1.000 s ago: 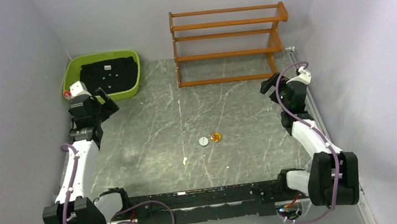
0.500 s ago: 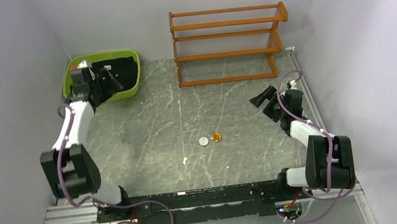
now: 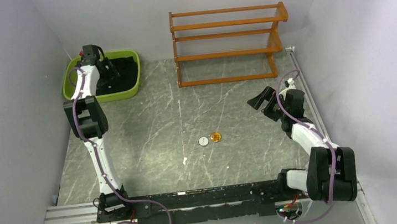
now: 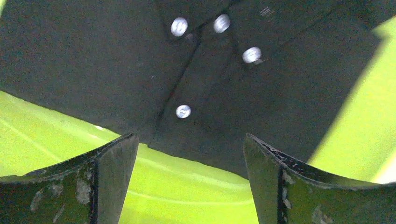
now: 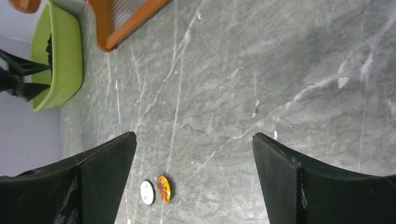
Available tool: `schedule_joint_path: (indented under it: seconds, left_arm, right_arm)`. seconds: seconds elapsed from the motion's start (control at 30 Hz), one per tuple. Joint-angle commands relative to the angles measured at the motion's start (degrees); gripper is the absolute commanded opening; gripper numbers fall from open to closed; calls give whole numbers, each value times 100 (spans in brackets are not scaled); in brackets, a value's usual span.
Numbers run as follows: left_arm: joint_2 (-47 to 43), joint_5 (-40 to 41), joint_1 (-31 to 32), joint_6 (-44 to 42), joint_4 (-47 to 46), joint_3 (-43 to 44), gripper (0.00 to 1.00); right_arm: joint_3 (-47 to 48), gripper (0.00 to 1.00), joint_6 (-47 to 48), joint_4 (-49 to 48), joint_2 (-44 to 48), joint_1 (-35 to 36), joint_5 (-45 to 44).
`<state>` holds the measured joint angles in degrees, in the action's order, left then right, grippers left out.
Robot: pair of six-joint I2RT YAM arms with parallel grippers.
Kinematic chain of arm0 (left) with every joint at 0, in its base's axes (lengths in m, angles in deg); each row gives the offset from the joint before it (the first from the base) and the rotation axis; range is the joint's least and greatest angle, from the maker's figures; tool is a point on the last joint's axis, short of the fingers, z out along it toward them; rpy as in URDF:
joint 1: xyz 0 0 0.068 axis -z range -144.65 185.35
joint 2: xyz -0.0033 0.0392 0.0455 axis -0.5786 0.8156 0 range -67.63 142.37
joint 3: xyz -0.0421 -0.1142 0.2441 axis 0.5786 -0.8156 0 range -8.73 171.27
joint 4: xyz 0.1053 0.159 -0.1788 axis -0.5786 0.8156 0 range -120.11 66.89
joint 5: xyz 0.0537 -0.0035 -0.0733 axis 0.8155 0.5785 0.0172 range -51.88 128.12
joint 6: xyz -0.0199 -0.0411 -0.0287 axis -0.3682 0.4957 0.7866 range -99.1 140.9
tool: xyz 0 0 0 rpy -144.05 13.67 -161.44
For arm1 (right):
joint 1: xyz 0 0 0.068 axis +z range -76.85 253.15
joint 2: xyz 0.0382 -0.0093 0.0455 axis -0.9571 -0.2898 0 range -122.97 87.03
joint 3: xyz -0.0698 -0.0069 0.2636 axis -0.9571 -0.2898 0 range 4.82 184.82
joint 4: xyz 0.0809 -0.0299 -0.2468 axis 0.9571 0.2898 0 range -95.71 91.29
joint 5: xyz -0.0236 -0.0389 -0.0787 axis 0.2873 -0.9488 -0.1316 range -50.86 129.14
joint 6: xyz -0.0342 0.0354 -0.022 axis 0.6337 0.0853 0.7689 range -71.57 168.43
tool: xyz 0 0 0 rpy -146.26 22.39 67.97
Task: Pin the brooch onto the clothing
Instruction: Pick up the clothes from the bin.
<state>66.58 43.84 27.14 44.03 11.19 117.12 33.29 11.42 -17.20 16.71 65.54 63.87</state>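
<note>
Top external view shows a grey marbled table walled in by pale panels, with a brown wooden rack standing at its far edge. To the left of the rack, in the far left corner, sits a green tub, and the black shirt lies folded inside it, filling most of the tub. The left arm reaches up from its base to the tub, and the left claw hangs over the shirt. In the left wrist view this claw stands wide with nothing between its fingers, and the shirt below it shows several small white buttons along a seam, with the bright green tub wall to either side. The right arm bends along the right side of the table, and the right claw is above bare stone, well apart from the tub. The right wrist view shows this claw also spread wide and holding nothing. Near the middle of the table lies a small white disc, and just beside it on its right lies the round orange brooch, flat on the stone and untouched by either claw. In the right wrist view the brooch and the disc sit side by side; whether they touch cannot be told.
</note>
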Motion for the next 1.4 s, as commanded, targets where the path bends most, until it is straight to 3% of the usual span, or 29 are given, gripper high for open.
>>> schedule_joint_path:
  seconds: [0.0, 0.13, 0.3, 0.43, 0.53, 0.67, 0.83, 1.03, 1.17, 1.37]
  left_arm:
    - [253, 385, -31, -229, 726, 274, 88]
    - [210, 7, -29, -211, 344, -222, 78]
    - [673, -137, -10, -252, 842, 265, 66]
    - [871, -109, -6, -446, 1028, 445, 41]
    - [856, -74, -16, -573, 1058, 523, 4]
    - [494, -477, -15, -635, 774, 625, 3]
    - [-666, -974, -5, -470, -111, 386, 3]
    - [-2167, -611, -6, -467, -875, -57, 3]
    - [-3220, -277, -6, -600, -1415, -835, 3]
    - [-4465, -35, -6, -488, -1524, -1617, 3]
  right_arm:
    - [327, 100, 370, 349, 325, 67, 31]
    - [413, 100, 440, 501, 320, 95, 85]
    - [550, 100, 483, 660, 322, 110, 143]
    - [653, 100, 449, 748, 396, 104, 244]
    - [740, 100, 498, 867, 468, 110, 290]
    - [896, 100, 683, 1076, 491, 150, 400]
    - [1213, 100, 1104, 1707, 449, 681, 203]
    - [1567, 100, 1659, 2251, 229, 1890, -284]
    - [1686, 100, 1856, 2272, 23, 2776, -300]
    - [1875, 86, 2039, 2281, -512, 4229, -729]
